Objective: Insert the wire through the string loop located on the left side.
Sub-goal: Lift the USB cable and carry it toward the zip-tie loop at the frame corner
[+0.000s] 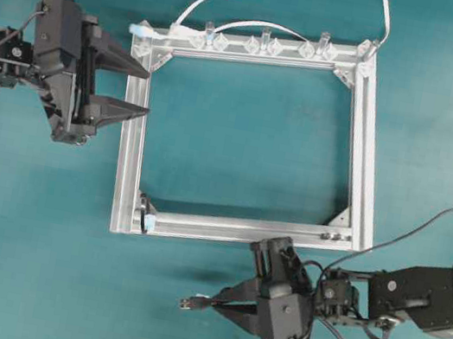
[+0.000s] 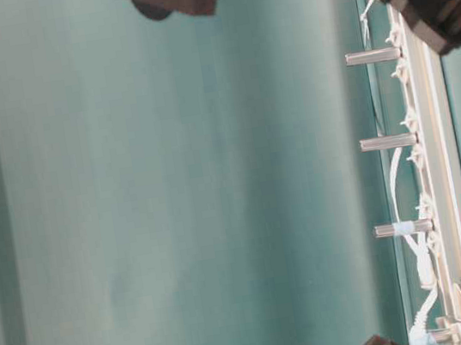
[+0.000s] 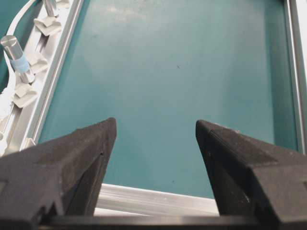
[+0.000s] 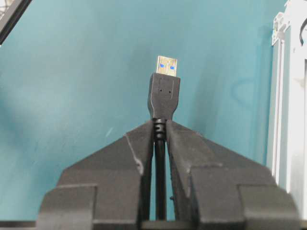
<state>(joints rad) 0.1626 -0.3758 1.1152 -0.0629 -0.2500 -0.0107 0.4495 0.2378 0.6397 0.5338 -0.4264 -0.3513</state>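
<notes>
Teal table (image 1: 241,137), wire (image 4: 163,96) between right jaws

Right gripper (image 4: 160,139) seen from behind, black fingers (image 4: 132,153) pinched close on the wire (image 4: 160,182), gripping at the ribbed strain relief just below the plug. Black plug body upright past the fingertips, silver metal end on top with two small blue marks. Teal table surface (image 4: 81,81) all round. Silver aluminium frame (image 4: 288,110) along the right edge, apart from the plug
</notes>
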